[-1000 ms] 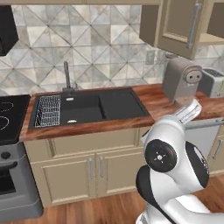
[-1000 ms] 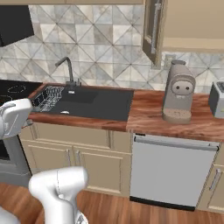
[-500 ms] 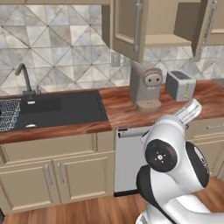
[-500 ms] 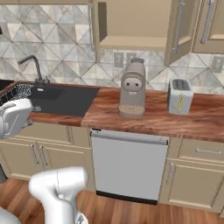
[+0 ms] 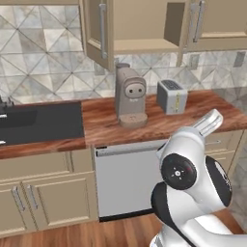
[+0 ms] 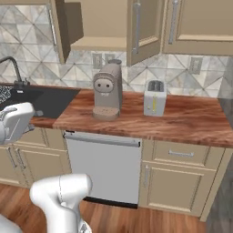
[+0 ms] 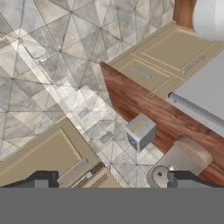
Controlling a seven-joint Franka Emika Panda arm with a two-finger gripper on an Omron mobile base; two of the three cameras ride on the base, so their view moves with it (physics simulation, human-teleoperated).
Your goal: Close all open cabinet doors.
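Observation:
One wall cabinet stands open above the counter. Its left cabinet door (image 5: 99,34) (image 6: 59,27) is swung out toward me, silver bar handle facing left. The right cabinet door (image 5: 174,21) (image 6: 144,29) also stands ajar, at an angle to the cabinet front. Beside it to the right, another door (image 5: 217,19) (image 6: 205,22) is shut flush. My gripper (image 7: 111,181) is open with nothing between its dark fingertips (image 7: 43,179); the rolled hand view looks at the backsplash and counter, well short of the doors. A white part of my arm (image 5: 207,123) rises in front of the counter.
On the wooden counter (image 5: 101,123) (image 6: 191,120) stand a beige coffee machine (image 5: 130,94) (image 6: 107,88) (image 7: 179,162) and a toaster (image 5: 172,96) (image 6: 154,98) (image 7: 140,131), directly under the open cabinet. Below is a dishwasher (image 5: 128,178) (image 6: 104,168); the sink (image 5: 34,120) (image 6: 41,98) lies left.
The base has driven to the right, so both base views have shifted. The sink has slid to the left edge and the open cabinet now sits in front. The gripper stays open.

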